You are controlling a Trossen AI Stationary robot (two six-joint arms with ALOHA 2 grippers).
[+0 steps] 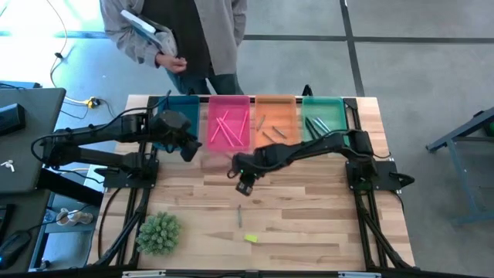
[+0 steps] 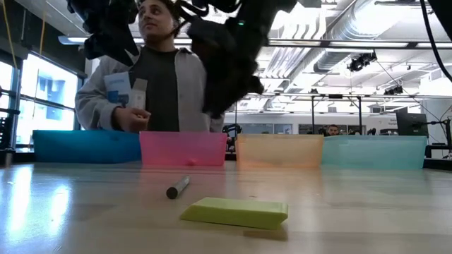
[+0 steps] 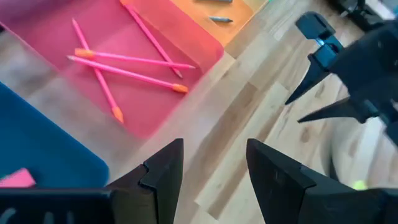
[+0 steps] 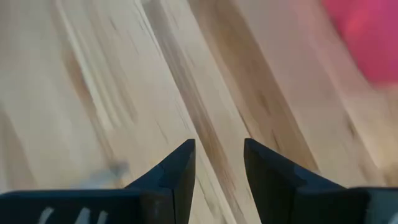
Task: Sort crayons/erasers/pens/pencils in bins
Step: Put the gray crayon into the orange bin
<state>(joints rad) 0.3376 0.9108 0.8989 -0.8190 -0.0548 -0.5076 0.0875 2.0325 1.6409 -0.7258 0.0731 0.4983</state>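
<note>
High view: right claw (image 1: 245,185) hangs over bare wooden table (image 1: 309,232), fingers apart, nothing between them.

Nearest target: short dark stick, pen or pencil, cannot tell which (image 1: 239,215), just ahead of claw toward table's front edge. Long axis runs front-to-back; low view shows one end toward camera.

Flat yellow rectangular eraser (image 1: 251,238) just beyond stick.

Judgement: lower over stick's middle, turn fingers to straddle it crosswise, close gently.

Behind claw: blue, pink, orange, teal translucent plastic bins (image 1: 230,123).

Left claw (image 1: 187,148) waits at blue/pink bins, fingers apart, empty.
</note>
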